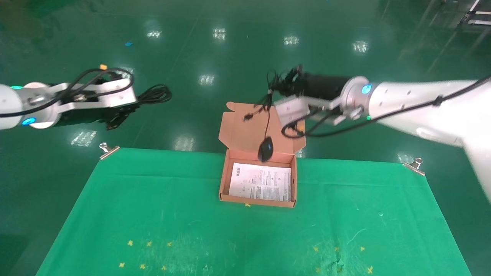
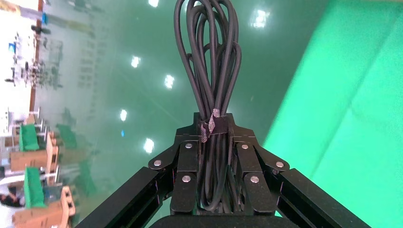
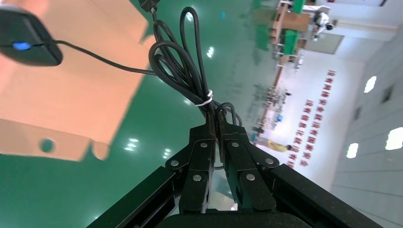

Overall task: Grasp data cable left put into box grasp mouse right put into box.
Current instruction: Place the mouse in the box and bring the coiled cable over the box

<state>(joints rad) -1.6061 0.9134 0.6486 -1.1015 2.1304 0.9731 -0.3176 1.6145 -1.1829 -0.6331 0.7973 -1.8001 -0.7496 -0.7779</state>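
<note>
Colour log: black gear, orange-brown box, green cloth

You see a black cable (image 2: 209,71) with a grey-flecked black strap, a glossy black mouse (image 1: 265,149) with a blue light and a white tie on its cord, an orange-brown box (image 1: 224,180) lined with a white sheet printed in black, and a green cloth (image 1: 153,199) with yellow crosses.

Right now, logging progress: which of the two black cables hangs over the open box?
The mouse cord: the thin one, pinched by the right gripper, dangling the mouse over the box. The thick data cable sits in the left gripper, off beyond the table's left corner.
</note>
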